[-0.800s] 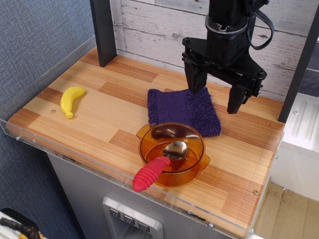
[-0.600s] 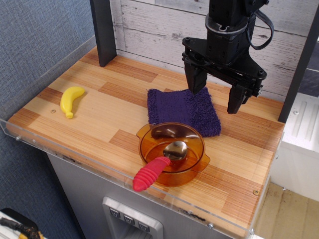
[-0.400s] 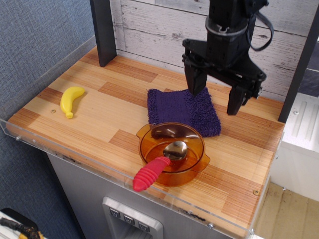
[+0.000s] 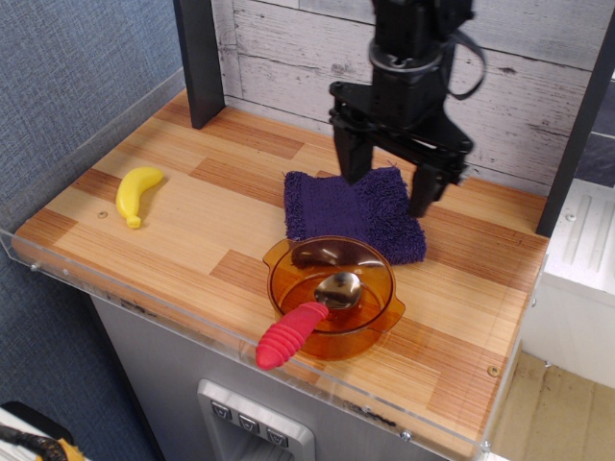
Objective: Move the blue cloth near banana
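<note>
- Spoon (image 4: 306, 319), nearest the camera: its ribbed red handle overhangs the front rim of the orange bowl (image 4: 380, 322) and its metal head lies inside. I take the bowl as my landmark for every position below.
- Bowl: translucent, with small lugs at its rim, standing on the wooden table (image 4: 192, 206) close to the front edge.
- Blue cloth (image 4: 341, 209), just behind the bowl: a thick, fuzzy, roughly square pad lying flat. Its near edge appears to meet or slip just under the bowl's far rim; I cannot tell which. It has little long axis, being slightly longer from the bowl's left to its right. Its edges sit slightly skewed to the table edge, and the far right corner points toward the back wall.
- Banana (image 4: 135, 195), well to the left of the bowl and slightly farther back: the long axis runs near to far, one tip toward the front edge, with the curve bulging away from the bowl.
- Gripper (image 4: 386, 188), behind the bowl and above the cloth's far edge: jaws spread wide and holding nothing, one finger over the far middle of the cloth and the other over its far right corner.
- Step in hand, as I judge it: descend and pinch the cloth. I would come straight down, bite deep into the far edge, and lift before travelling toward the banana, so the cloth clears the bowl without dragging it.
</note>
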Controlling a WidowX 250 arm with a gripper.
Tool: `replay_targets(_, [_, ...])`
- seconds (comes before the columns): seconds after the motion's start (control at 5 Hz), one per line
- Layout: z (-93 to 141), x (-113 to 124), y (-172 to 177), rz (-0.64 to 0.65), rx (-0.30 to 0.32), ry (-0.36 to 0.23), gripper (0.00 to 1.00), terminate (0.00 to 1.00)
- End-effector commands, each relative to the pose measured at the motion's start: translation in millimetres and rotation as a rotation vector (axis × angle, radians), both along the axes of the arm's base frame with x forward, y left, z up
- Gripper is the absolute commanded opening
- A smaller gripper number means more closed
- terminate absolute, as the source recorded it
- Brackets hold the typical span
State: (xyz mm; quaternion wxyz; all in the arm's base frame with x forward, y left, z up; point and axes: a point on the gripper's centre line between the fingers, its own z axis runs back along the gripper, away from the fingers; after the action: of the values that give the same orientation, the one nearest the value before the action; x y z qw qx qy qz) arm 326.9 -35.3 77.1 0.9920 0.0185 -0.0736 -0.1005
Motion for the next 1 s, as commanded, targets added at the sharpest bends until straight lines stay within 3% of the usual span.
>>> replay_targets(0.0, [-16.0, 35.6, 23.9, -0.211, -0.011, 0.020, 1.00, 0.00])
replay_targets(0.2, [-32.2, 35.0, 30.6, -0.296, -0.019, 0.048, 1.00, 0.00])
replay_targets(0.4, [-40.6, 28.0, 32.7, -0.345, 0.017, 0.043, 1.00, 0.00])
replay_targets(0.6, [-48.2, 26.6, 32.4, -0.342, 0.025, 0.049, 1.00, 0.00])
replay_targets(0.8, [-55.9, 27.8, 37.7, -0.255, 0.042, 0.056, 1.00, 0.00])
